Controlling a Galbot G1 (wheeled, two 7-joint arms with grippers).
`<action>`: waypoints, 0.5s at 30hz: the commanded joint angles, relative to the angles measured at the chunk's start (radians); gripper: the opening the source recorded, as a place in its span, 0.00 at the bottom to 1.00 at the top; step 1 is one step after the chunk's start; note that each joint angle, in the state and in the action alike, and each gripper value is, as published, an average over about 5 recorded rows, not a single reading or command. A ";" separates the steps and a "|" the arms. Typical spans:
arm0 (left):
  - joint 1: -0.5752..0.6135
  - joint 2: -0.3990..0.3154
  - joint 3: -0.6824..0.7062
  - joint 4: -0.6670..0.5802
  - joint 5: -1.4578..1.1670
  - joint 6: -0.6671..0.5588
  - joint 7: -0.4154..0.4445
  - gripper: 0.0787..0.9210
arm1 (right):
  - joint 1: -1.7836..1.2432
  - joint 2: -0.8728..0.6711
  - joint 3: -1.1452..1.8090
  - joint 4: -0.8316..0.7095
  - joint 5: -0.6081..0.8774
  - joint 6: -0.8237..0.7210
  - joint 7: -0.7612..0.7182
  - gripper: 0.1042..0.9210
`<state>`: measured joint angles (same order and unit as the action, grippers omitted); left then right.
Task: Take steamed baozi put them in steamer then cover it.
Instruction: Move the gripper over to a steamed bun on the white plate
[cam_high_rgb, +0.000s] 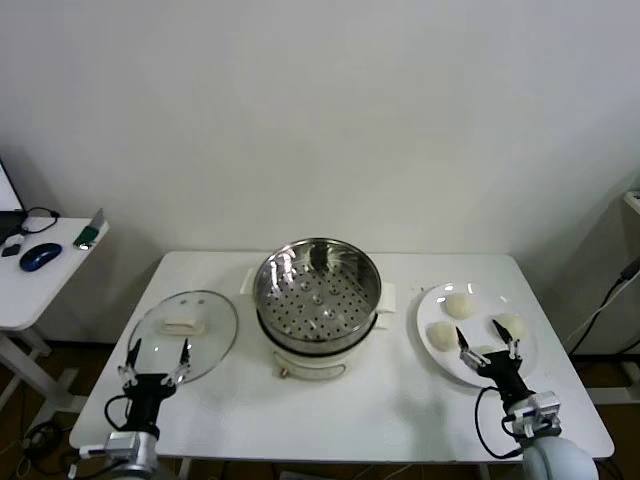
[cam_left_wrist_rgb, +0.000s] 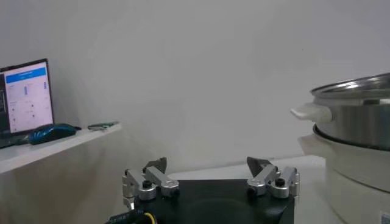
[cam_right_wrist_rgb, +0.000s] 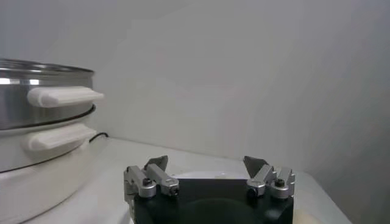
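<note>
**Steamer open, buns on the plate, lid flat on the table**

You have the shiny steamer (cam_high_rgb: 318, 305) at table centre, uncovered, its perforated tray bare. The glass cover (cam_high_rgb: 186, 330) lies flat at its 9 o'clock, cream handle up. At 3 o'clock, the cream-white steamed baozi (cam_high_rgb: 460, 304) sit on a white plate (cam_high_rgb: 432, 350), just apart from one another.

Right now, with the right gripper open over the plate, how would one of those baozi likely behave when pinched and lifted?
The baozi look smooth and domed, so probably soft and likely to dent under the open right gripper. Small, probably light. Rounded, so one might roll on the flat plate if nudged.
</note>
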<state>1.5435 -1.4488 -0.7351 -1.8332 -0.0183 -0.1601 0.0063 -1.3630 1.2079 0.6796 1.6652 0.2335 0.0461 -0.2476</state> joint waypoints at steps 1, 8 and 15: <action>0.005 0.002 0.007 -0.002 0.016 -0.013 -0.012 0.88 | 0.065 -0.069 -0.007 -0.005 -0.027 -0.060 -0.039 0.88; 0.012 0.014 0.022 -0.014 0.021 -0.013 -0.016 0.88 | 0.237 -0.395 -0.119 -0.064 -0.083 -0.263 -0.335 0.88; 0.017 0.020 0.027 -0.017 0.021 -0.020 -0.015 0.88 | 0.615 -0.650 -0.461 -0.285 -0.253 -0.239 -0.724 0.88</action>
<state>1.5588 -1.4328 -0.7103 -1.8494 0.0000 -0.1735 -0.0049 -1.0714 0.8433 0.4838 1.5425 0.1170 -0.1307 -0.6081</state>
